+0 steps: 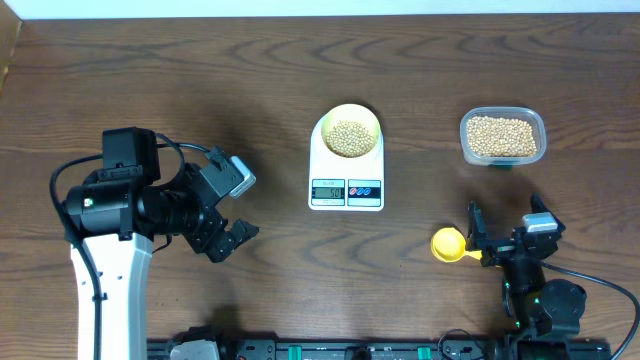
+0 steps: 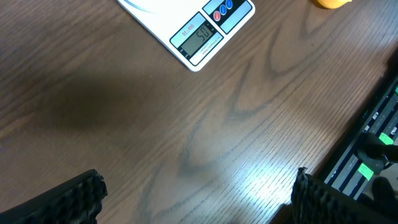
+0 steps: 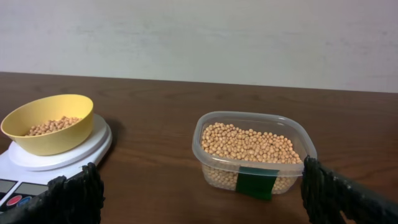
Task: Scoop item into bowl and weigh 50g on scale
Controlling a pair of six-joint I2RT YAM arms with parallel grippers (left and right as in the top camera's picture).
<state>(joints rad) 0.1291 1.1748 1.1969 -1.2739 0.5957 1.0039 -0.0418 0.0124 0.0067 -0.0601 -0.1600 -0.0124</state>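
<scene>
Fifty, or near it, shows on the white flat digital kitchen scale (image 2: 199,40), digits soft. Its platform carries the small pale yellow round bowl (image 3: 50,138), small tan beans (image 1: 348,138) inside. Bright yellow plastic scoop (image 1: 447,244) lies on the counter (image 1: 200,90) beside your right tool (image 3: 199,186), which is released and empty; your left tool (image 2: 198,186) likewise. You look finished: only confirm the reading.

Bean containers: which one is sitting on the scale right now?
The pale yellow bowl, resting on top of the white scale. The clear plastic tub, also holding beans, stands directly on the table, apart from it.
</scene>
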